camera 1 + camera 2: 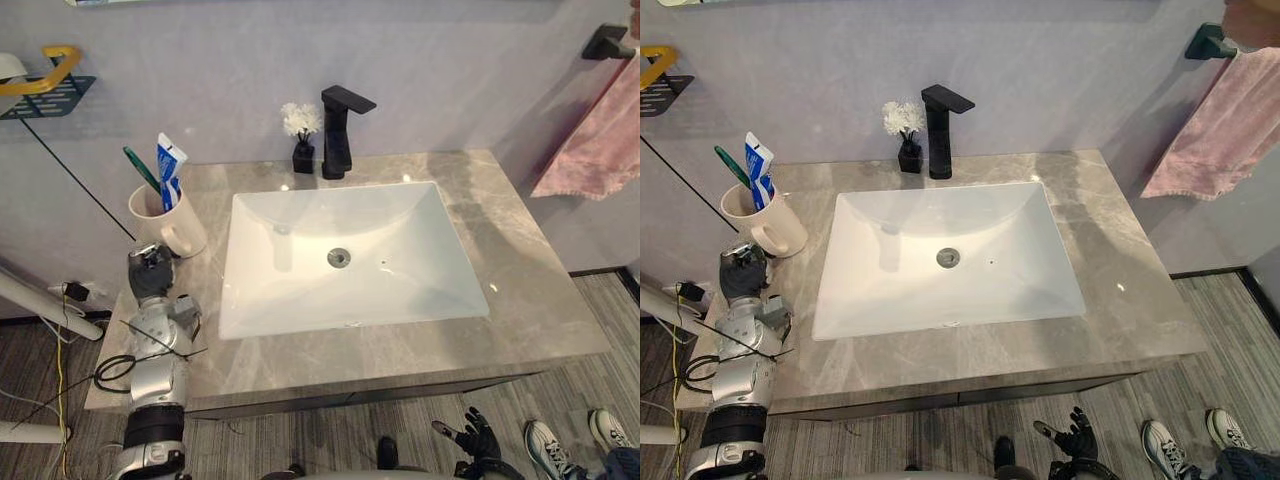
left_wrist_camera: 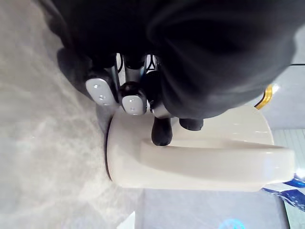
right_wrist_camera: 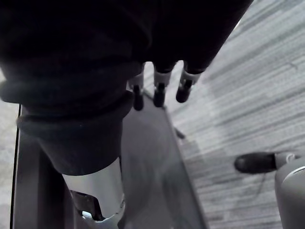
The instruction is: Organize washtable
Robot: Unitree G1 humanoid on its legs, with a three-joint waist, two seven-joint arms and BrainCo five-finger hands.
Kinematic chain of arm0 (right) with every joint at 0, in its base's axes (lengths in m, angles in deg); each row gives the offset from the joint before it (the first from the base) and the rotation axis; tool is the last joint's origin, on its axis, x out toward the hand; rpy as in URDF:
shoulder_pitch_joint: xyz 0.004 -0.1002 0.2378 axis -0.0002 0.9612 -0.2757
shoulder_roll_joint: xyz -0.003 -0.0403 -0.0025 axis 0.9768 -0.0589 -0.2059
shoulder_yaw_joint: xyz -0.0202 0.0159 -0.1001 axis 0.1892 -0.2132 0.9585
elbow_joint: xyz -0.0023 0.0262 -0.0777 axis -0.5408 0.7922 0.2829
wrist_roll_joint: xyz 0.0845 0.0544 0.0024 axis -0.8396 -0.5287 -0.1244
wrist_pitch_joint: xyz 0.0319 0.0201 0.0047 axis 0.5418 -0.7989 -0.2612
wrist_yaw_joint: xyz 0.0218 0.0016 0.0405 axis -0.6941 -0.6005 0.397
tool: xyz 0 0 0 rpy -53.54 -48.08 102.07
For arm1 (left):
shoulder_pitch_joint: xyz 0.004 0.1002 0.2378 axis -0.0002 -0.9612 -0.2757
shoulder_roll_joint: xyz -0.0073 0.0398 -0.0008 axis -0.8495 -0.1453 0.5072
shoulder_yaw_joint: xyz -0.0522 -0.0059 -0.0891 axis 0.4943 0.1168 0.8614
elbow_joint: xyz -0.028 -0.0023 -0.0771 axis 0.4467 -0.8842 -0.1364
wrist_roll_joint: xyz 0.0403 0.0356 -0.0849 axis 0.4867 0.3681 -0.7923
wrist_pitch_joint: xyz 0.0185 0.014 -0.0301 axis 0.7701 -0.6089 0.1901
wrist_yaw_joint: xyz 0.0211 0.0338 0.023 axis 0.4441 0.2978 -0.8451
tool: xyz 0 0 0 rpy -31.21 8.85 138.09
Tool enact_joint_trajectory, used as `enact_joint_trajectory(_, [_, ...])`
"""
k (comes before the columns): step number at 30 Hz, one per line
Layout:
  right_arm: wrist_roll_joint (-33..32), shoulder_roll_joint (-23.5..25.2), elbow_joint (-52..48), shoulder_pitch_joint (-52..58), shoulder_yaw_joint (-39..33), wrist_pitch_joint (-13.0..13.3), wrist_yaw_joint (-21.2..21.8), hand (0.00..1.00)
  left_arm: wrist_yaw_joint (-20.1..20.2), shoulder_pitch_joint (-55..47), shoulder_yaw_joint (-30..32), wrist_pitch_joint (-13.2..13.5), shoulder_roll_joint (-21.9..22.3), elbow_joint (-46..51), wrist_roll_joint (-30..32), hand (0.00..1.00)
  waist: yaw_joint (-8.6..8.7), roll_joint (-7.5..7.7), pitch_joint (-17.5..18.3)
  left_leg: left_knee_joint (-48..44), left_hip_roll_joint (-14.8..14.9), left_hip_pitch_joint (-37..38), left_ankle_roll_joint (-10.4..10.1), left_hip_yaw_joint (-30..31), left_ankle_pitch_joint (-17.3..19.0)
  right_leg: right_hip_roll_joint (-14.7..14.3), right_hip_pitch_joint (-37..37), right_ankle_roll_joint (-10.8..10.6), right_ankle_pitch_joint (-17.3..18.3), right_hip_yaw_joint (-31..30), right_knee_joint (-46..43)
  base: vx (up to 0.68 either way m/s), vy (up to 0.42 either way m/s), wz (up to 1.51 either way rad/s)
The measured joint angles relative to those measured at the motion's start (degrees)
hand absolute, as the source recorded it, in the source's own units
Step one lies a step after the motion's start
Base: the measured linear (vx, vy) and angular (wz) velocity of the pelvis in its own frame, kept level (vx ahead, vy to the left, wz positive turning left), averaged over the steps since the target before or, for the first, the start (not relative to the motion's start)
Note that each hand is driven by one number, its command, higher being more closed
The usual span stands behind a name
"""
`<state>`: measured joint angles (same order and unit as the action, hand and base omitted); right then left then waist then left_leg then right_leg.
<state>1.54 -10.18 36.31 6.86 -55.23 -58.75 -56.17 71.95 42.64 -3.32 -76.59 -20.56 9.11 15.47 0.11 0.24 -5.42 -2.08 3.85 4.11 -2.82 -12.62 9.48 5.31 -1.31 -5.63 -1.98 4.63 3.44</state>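
Left hand [image 1: 150,270]: we see it at the left end of the grey marble countertop [image 1: 520,290]. Its fingers [image 2: 133,102] are bent, with the tips against the mug's wall beside the handle. We cannot tell whether they clamp it.
Mug: the cream ceramic mug [image 1: 175,225] stands upright just beyond the left hand, touching its fingertips. It holds a green toothbrush [image 1: 140,168] and a blue-and-white toothpaste tube [image 1: 170,170].
Handling: we judge the mug to be stiff, glazed and so slippery, fairly heavy, and liable to chip against the stone. The tall contents could tip out if it leans.
Hold: we would take it through the handle or low around the body, keeping it upright.
Vase and faucet: a small black vase of white flowers [image 1: 302,135] and an angular black faucet [image 1: 340,130] stand well beyond and to the right of the left hand.
Basin: the white rectangular basin [image 1: 340,255] lies between the two hands.
Right hand [image 1: 475,435]: it hangs low before the counter's front edge, with its fingers spread apart and holding nothing.
Towel: a pink towel [image 1: 600,140] hangs far beyond the right hand, to its right.
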Motion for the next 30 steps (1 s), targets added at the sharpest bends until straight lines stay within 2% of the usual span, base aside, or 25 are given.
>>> enact_joint_trajectory(5, [0.0, 0.0, 0.0, -0.1, 0.0, 0.0, -0.6, 0.00, -0.2, 2.4, 0.0, 0.3, -0.3, -0.9, -0.2, 1.00, 0.65, -0.22, -0.6, 0.0, 0.0, -1.2, 0.0, -0.2, -0.1, -0.1, -1.2, 0.0, -0.2, -0.2, 0.0, -0.01, -0.012, -0.03])
enact_joint_trajectory(15, [-0.1, -0.2, 0.0, -1.3, 0.0, 0.0, -1.5, 0.00, -1.5, 6.7, 0.6, 0.6, -2.1, -2.0, -1.8, 1.00, 0.71, 0.04, -2.2, -0.7, -0.1, -3.4, 0.0, -1.7, -0.1, -0.1, -4.1, 0.0, -0.9, -2.2, -0.2, -0.03, -0.022, -0.09])
enact_joint_trajectory(26, [-0.1, -0.2, 0.0, -1.4, 0.0, 0.1, -1.5, 0.00, -1.2, 3.6, 1.2, 1.2, -1.9, -1.7, -1.8, 1.00, 1.34, -0.31, -2.5, -0.9, 0.1, -1.4, 0.0, -1.6, -0.1, -0.1, -1.7, 0.1, -0.9, -1.5, -0.2, -0.01, -0.013, 0.02])
enact_joint_trajectory(30, [-0.1, -0.2, 0.2, -1.4, 0.0, 0.1, -1.4, 0.00, -1.1, -0.1, 1.0, 1.1, 0.3, 2.6, -1.8, 1.00, 1.32, -0.43, -2.5, -1.1, 0.0, -1.2, 0.0, 0.0, -0.1, 0.0, -0.7, 0.1, -0.8, -0.3, -0.2, -0.05, -0.027, 0.16])
